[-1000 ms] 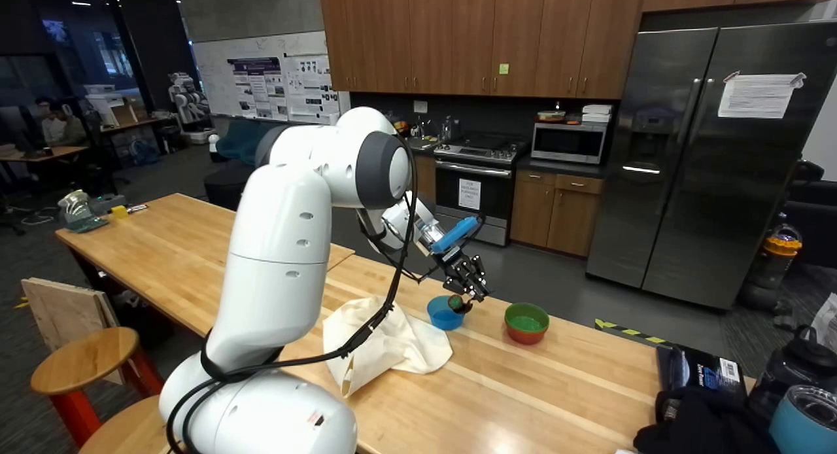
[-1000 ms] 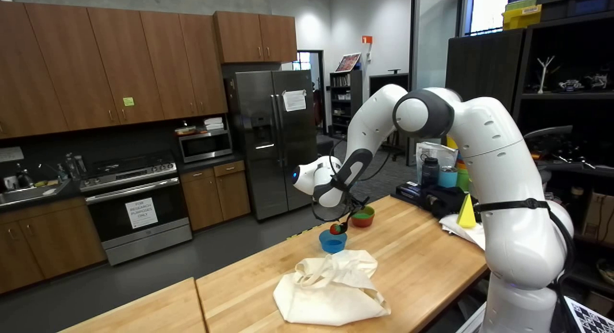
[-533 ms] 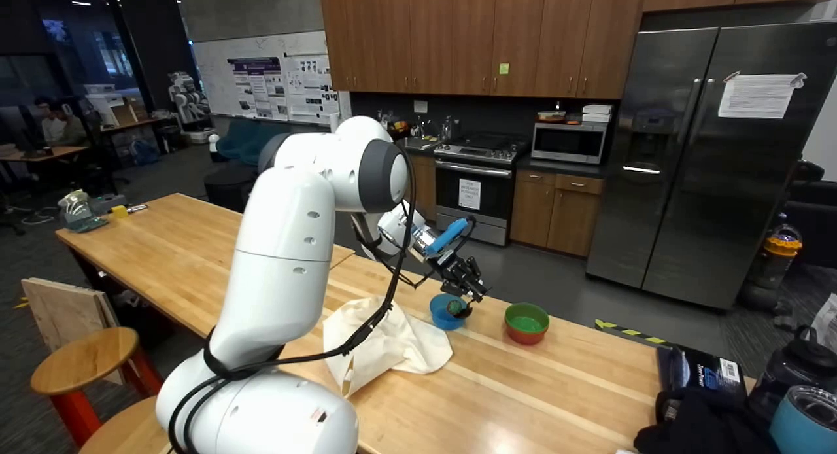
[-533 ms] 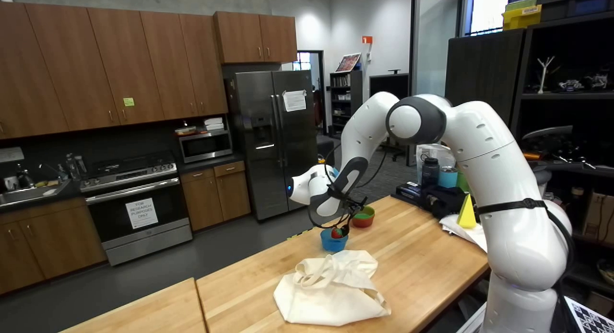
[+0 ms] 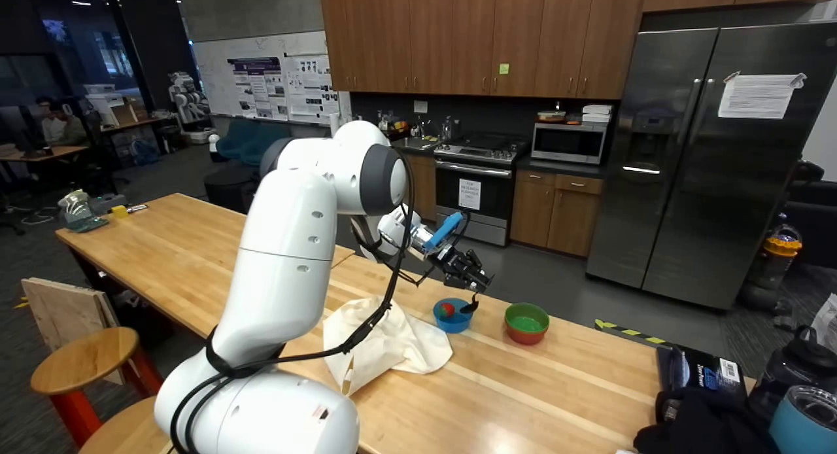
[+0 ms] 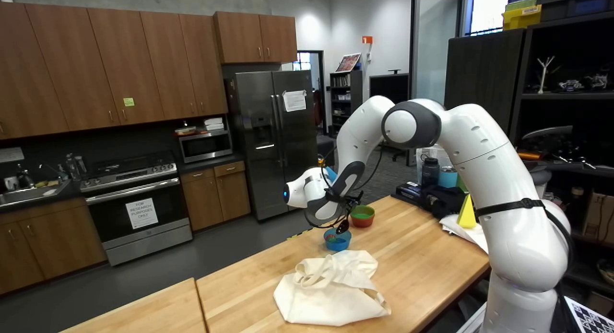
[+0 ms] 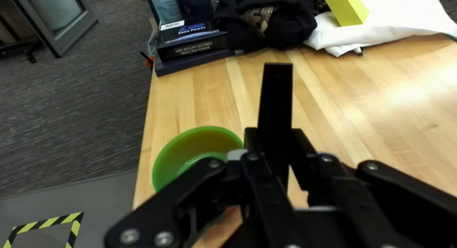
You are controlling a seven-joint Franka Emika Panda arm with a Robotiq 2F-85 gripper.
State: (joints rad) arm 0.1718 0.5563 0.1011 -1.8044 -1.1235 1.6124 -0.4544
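Seeing, in an exterior view, cream cloth bag (image 5: 392,349) on tabletop (image 5: 523,388), then blue bowl (image 5: 452,325) just R, w/ strawberry (image 5: 447,309) inside. Clamping blk spoon (image 5: 469,307) by handle in nearly closed jaws, dangling its head at bowl's R rim; can't tell if touching. Farther R, seeing green-and-red bowl (image 5: 526,336).

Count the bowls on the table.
3, by the look of it: a blue bowl between the bag and the other two, and a green bowl apparently nested in a red bowl. More nested ones could be hidden.
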